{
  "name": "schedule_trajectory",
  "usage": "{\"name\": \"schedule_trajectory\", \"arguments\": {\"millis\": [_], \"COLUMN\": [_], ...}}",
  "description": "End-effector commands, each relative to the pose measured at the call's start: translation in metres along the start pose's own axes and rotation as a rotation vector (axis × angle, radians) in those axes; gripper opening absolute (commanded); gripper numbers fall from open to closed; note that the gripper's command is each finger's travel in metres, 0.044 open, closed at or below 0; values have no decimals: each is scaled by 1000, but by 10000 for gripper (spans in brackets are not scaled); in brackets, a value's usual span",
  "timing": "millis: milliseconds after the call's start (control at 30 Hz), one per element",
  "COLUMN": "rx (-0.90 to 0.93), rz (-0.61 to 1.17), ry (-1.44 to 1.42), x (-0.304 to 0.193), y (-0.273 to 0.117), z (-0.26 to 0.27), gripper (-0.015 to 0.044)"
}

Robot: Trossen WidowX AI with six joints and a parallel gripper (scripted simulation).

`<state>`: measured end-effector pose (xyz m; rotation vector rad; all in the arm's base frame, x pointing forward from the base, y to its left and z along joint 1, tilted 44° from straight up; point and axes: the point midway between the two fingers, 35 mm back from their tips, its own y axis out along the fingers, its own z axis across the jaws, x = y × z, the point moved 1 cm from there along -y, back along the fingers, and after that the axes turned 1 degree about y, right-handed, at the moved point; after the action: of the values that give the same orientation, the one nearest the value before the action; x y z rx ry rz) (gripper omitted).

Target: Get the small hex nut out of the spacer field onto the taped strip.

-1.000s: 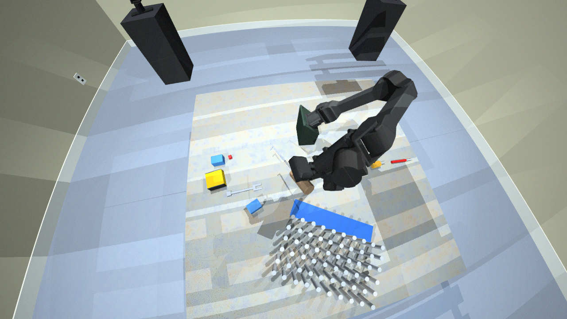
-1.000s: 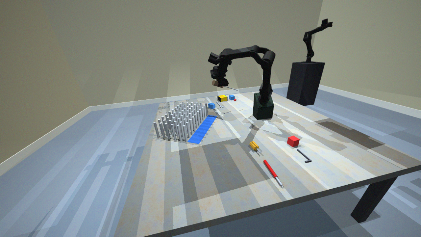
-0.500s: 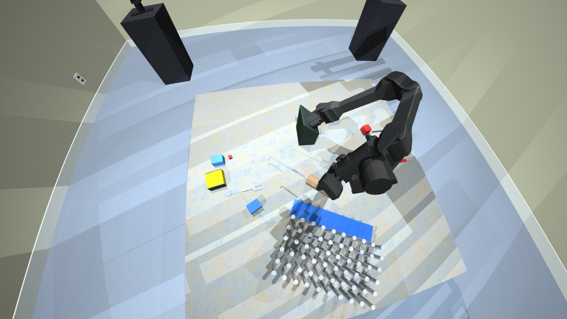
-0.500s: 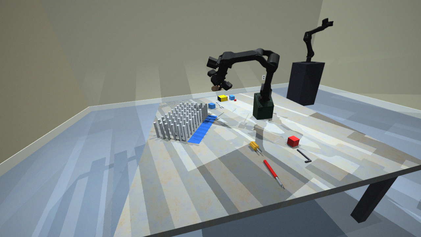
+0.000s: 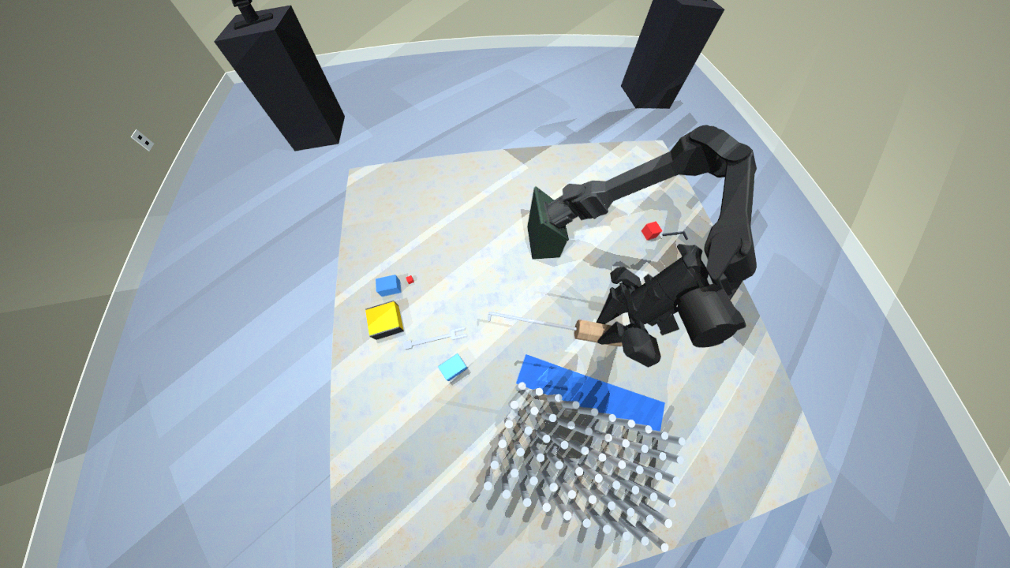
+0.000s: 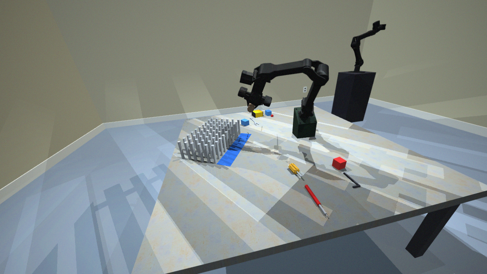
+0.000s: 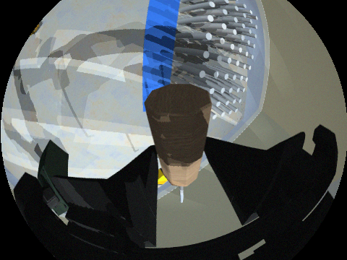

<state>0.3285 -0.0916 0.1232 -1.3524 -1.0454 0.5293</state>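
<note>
My gripper (image 5: 607, 327) (image 6: 252, 105) (image 7: 179, 146) is shut on the wooden handle (image 5: 590, 330) (image 6: 250, 108) (image 7: 178, 126) of a hook tool. It is held above the table, in front of the taped strip. The tool's thin shaft (image 5: 529, 321) (image 7: 181, 195) points away from the spacers, with a small bent tip (image 5: 491, 317) at its far end. The blue taped strip (image 5: 635, 409) (image 6: 226, 159) (image 7: 163, 11) lies along the front of the standing metal spacers (image 5: 578, 471) (image 6: 213, 150) (image 7: 202, 74). The spacers stand upright. The hex nut cannot be made out.
A pale double-ended tool (image 5: 434, 339), a light blue block (image 5: 452, 367) (image 6: 244, 122) and a yellow box (image 5: 383, 319) (image 6: 257, 113) lie left in the top view. A red cube (image 5: 651, 229) (image 6: 339, 163), black hex key (image 6: 350, 179), yellow-handled tool (image 6: 293, 168) and red screwdriver (image 6: 313, 195) lie opposite.
</note>
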Motion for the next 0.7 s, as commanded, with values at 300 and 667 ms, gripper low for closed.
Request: {"name": "schedule_trajectory", "arguments": {"millis": [300, 667], "rx": [-20, -43], "rz": [-25, -47], "ry": [-450, -802], "x": [47, 80], "y": [-18, -32], "z": [21, 43], "gripper": [0, 0]}}
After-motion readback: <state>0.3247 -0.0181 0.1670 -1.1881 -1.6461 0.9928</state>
